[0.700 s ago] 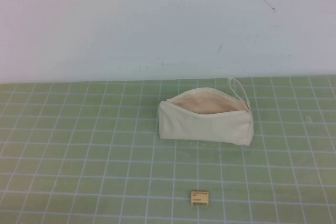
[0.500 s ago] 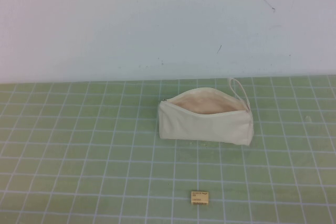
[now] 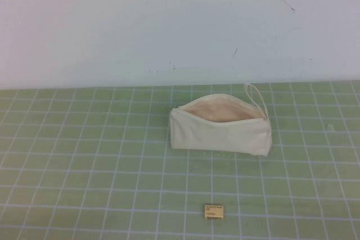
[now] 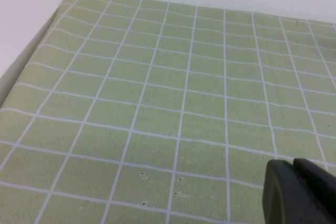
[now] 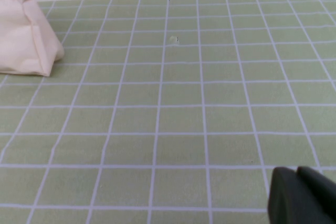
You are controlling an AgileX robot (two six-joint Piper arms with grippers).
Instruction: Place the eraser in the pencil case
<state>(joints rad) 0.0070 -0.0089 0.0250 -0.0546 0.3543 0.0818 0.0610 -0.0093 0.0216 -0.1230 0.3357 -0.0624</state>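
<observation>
The cream-white pencil case (image 3: 220, 128) lies on the green grid mat right of centre, its zip open and beige lining showing, its loop strap (image 3: 256, 94) at its right end. One end of it shows in the right wrist view (image 5: 25, 32). The tiny tan eraser (image 3: 214, 212) with dark print lies near the front edge, in front of the case and apart from it. Neither arm shows in the high view. My left gripper (image 4: 294, 167) is shut and empty over bare mat. My right gripper (image 5: 297, 173) is shut and empty over bare mat, far from the case.
The green grid mat (image 3: 84, 155) covers the table up to a white wall (image 3: 169, 26) at the back. The mat's edge (image 4: 31, 51) shows in the left wrist view.
</observation>
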